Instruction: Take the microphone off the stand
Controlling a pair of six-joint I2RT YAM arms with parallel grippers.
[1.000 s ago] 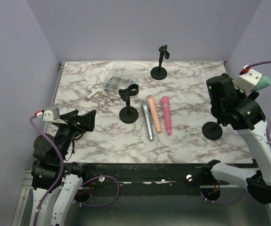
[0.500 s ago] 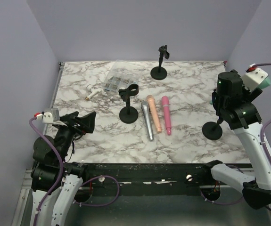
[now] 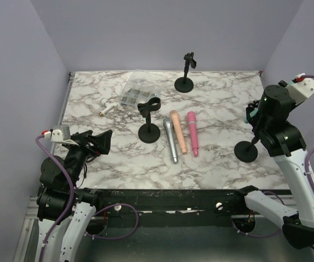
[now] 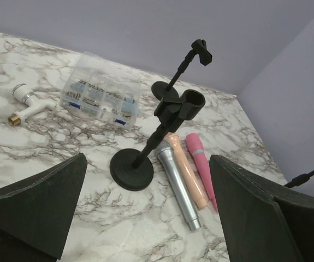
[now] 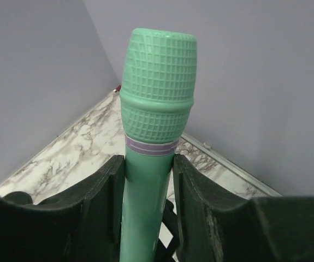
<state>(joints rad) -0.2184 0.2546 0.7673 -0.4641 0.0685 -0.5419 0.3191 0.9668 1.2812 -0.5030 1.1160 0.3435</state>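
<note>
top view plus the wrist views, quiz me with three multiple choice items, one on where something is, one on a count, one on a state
1. Where on the table is the clear box?
A. back left, beside the white fitting
B. front right corner
C. dead centre

2. How many microphones lie flat on the table?
A. one
B. three
C. five

3. The green microphone is:
A. lying flat on the table
B. clamped between the right hand's fingers
C. inside the clear box

Answers:
1 A, the top view shows it towards the back left, next to the fitting.
2 B, a silver microphone, a peach microphone and a pink microphone lie side by side.
3 B, the right wrist view shows a finger against each side of its body.
</note>
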